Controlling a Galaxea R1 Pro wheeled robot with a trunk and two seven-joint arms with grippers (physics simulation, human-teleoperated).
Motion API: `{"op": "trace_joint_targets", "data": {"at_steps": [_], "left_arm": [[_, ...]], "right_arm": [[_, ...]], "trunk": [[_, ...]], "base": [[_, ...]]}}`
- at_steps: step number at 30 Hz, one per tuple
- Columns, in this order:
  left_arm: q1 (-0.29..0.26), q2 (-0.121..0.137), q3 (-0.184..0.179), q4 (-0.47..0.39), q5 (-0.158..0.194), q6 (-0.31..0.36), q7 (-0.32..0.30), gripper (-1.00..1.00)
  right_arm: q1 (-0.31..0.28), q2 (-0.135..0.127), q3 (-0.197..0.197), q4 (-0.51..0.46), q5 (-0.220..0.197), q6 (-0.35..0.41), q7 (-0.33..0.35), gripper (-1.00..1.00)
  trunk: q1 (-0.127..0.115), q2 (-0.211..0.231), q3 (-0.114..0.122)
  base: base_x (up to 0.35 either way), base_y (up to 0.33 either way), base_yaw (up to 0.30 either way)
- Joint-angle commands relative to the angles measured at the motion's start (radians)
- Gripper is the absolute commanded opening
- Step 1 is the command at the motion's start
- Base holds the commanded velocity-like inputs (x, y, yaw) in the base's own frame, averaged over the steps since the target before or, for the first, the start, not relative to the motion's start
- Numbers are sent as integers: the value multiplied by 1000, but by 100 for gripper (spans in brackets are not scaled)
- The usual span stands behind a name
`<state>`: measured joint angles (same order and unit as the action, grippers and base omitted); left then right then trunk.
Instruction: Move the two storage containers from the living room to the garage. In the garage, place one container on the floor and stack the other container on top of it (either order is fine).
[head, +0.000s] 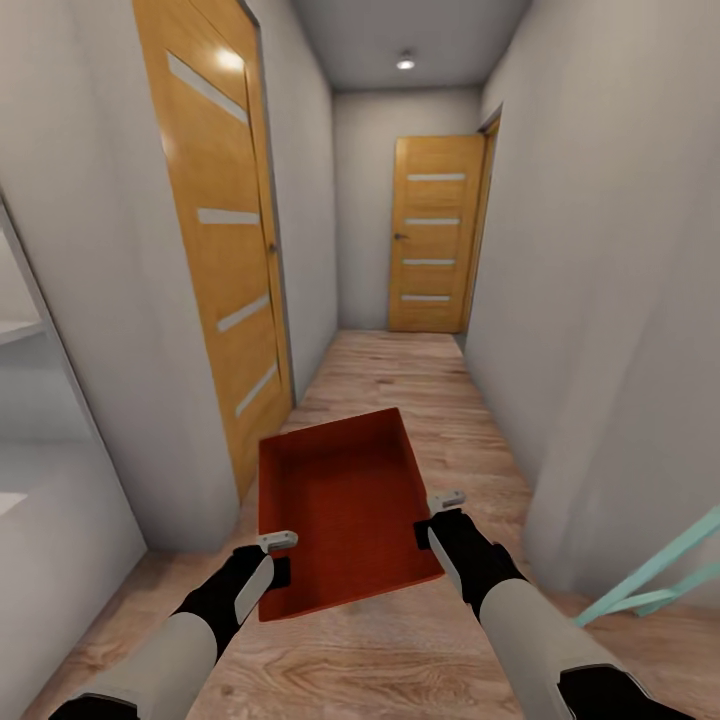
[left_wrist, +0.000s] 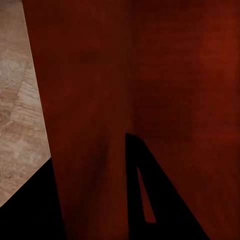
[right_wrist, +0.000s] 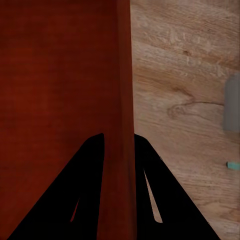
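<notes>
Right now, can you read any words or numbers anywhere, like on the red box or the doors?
There are none to read.
The storage container is plain orange-red, no label.
The near door and the far door carry only pale stripes, no writing.
The walls and wood floor are bare.

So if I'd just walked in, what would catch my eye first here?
Probably the orange-red container, held up between the left gripper and right gripper, each clamped on a side wall. Beyond it, a narrow hallway of pale wood floor runs to a wooden door at the far end.
</notes>
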<state>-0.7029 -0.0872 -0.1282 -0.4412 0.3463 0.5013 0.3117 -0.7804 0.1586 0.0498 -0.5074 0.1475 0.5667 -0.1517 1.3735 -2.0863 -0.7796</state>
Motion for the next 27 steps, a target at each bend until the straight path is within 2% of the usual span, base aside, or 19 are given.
{"op": "trace_joint_targets", "data": {"at_steps": [1, 27], "left_arm": [[0, 1, 12, 1, 10, 0, 0, -100], [0, 1, 11, 1, 10, 0, 0, -100]], "right_arm": [[-1, -1, -5, -17, -77, -5, 31, -100], [0, -1, -5, -17, -76, -5, 30, -100]], "trunk": [[0, 0, 0], [0, 0, 0]], "base": [[303, 121, 0], [306, 12, 0]]}}
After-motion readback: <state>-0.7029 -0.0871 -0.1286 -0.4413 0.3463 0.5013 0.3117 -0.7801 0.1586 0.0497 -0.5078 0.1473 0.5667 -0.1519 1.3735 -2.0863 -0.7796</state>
